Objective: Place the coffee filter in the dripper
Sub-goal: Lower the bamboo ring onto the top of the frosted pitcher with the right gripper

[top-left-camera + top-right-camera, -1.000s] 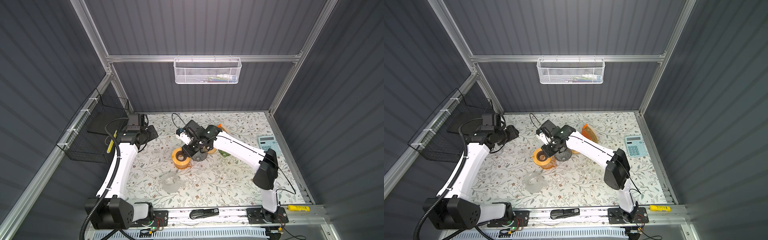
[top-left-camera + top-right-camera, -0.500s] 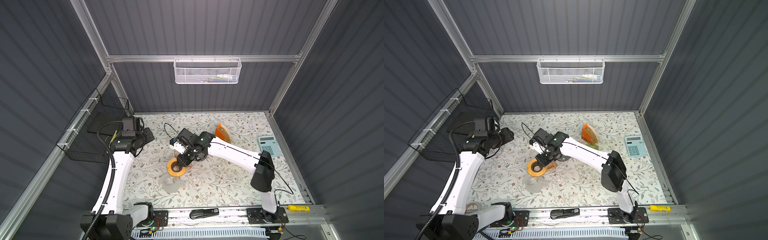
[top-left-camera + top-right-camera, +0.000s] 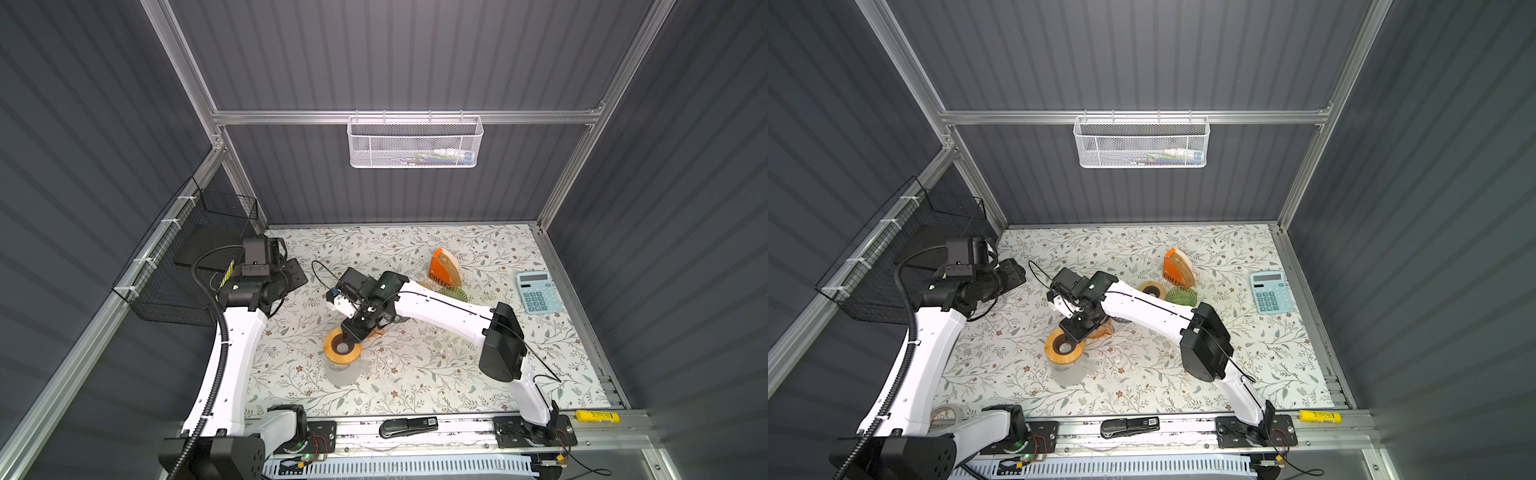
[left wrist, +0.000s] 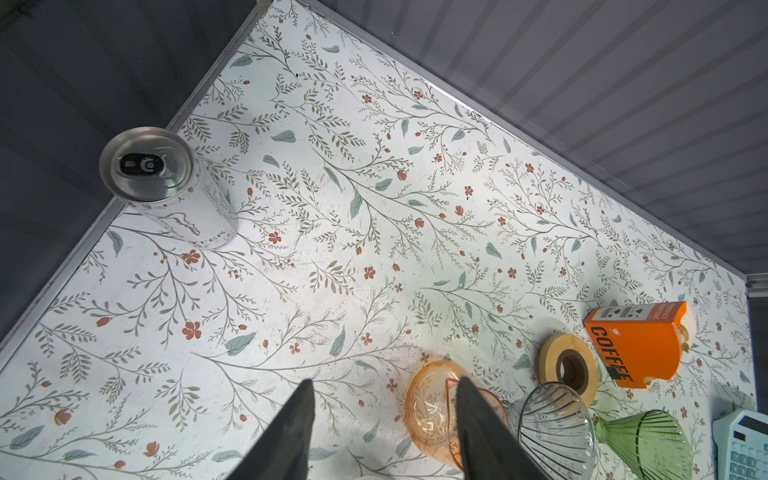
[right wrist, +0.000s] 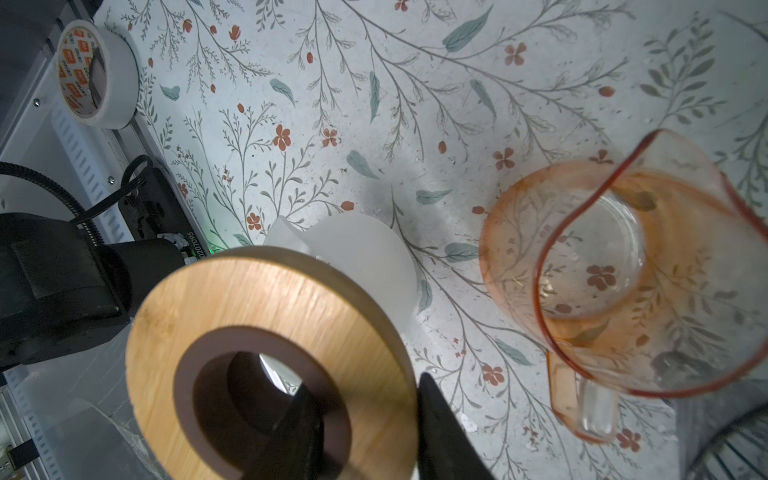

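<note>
Coffee filters (image 3: 451, 266) sit in orange COFFEE box (image 3: 436, 275), right of centre in both top views, beside green dripper (image 3: 455, 296). Right gripper (image 5: 363, 386) clamps wooden ring (image 5: 270, 299) rim, one finger through the hole, over frosted cup (image 5: 365, 249). Left gripper (image 4: 385, 380) part open, empty, left of centre

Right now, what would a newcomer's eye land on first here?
The wooden ring at centre, pinched by the right gripper, one finger through its hole and one outside the rim, close to a frosted cup. Next, the bright orange filter box standing toward the back right. The left gripper hangs open and empty at the back left.
</note>
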You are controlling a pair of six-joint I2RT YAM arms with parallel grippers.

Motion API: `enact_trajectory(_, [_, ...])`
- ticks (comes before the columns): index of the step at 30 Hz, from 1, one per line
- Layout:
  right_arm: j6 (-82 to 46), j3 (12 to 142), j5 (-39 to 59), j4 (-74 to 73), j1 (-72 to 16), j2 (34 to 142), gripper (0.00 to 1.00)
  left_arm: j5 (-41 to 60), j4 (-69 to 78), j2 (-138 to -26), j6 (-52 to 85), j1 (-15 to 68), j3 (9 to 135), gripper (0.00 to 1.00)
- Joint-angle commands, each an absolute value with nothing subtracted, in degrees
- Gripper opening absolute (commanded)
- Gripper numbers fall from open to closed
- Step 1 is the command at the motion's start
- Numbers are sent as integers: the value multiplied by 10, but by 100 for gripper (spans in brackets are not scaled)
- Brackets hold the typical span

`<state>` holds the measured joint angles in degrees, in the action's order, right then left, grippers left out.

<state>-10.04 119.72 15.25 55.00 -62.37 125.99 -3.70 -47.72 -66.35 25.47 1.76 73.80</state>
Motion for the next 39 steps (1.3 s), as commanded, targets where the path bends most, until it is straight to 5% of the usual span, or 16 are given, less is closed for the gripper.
enact_trajectory(1, [-101,1223,161,568,-632,1274,21,-46,-494,-651,239,13,744,55])
enact_trajectory(39, [-119,1248,128,571,-648,1327,27,-49,-487,-621,226,13,723,57])
